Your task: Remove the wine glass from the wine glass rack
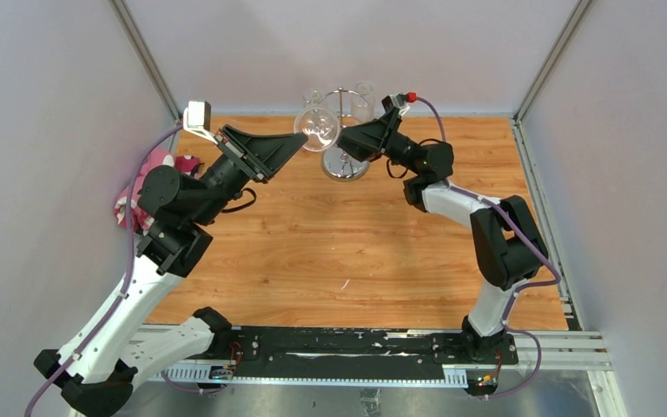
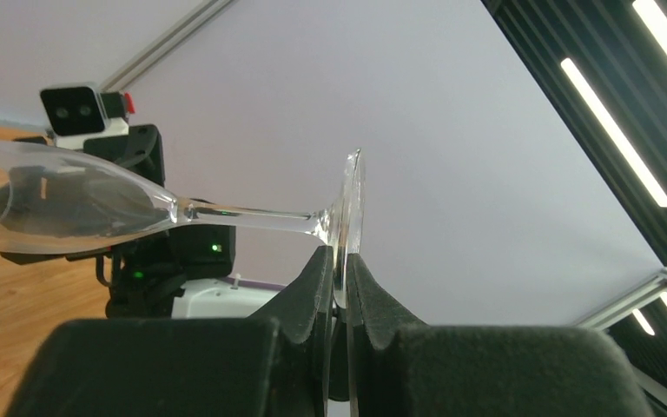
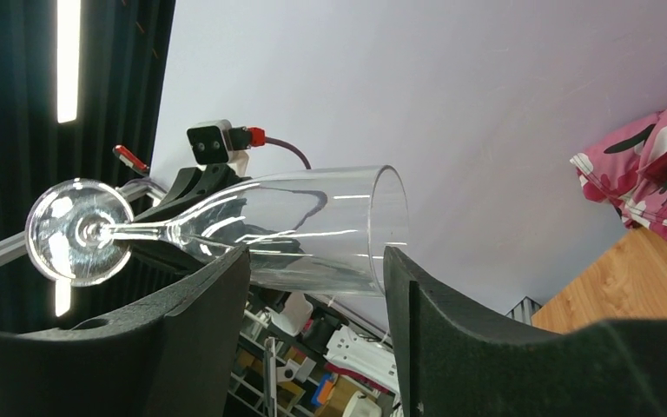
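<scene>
The wine glass is held upside down in the air, off to the left of the chrome wine glass rack. My left gripper is shut on the rim of the glass's round foot; the stem and bowl point away to the left in the left wrist view. My right gripper is open, its fingertips close to the side of the bowl, which lies across in front of them. I cannot tell whether they touch it.
Two more clear glasses hang on the rack at the back wall. A pink patterned cloth lies at the left of the wooden table and also shows in the right wrist view. Grey walls close in three sides.
</scene>
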Robot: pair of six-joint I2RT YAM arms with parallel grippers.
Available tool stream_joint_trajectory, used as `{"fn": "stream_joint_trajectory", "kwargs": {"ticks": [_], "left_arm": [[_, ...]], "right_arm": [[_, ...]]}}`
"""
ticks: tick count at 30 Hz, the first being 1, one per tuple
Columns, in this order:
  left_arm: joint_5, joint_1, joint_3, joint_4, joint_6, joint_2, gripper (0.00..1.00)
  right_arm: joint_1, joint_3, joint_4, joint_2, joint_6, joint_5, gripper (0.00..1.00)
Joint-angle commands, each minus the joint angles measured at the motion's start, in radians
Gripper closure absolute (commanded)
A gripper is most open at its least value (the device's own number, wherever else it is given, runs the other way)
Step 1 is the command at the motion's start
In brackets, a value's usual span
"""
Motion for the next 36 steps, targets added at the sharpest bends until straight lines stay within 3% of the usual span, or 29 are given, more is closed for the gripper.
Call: {"fn": "stream_joint_trajectory", "kwargs": {"ticks": [1, 9, 24, 32, 34, 36], "left_arm": [[-0.028, 0.072, -0.034, -0.02, 0.017, -0.007, 1.0], [-0.025, 0.19, -0.047, -0.044, 0.023, -0.016, 1.0], [0.005, 0.213, -0.144, 0.002, 0.01, 0.059, 1.0], [0.008, 0.227, -0.187, -0.054, 0.047, 0.02, 1.0], [0.01, 0.227, -0.201, -0.058, 0.05, 0.008, 1.0], [0.011, 0.227, -0.208, -0.06, 0.05, 0.006, 1.0]], "right_arm": [[0.022, -0.045, 0.104, -0.122, -0.032, 0.008, 0.38], [0.018, -0.135, 0.104, -0.222, -0.075, 0.016, 0.39], [0.016, -0.168, 0.104, -0.301, -0.109, 0.027, 0.43], [0.012, -0.173, 0.102, -0.314, -0.126, 0.044, 0.46], [0.013, -0.17, 0.103, -0.305, -0.121, 0.041, 0.5], [0.013, -0.167, 0.102, -0.293, -0.118, 0.04, 0.63]]}}
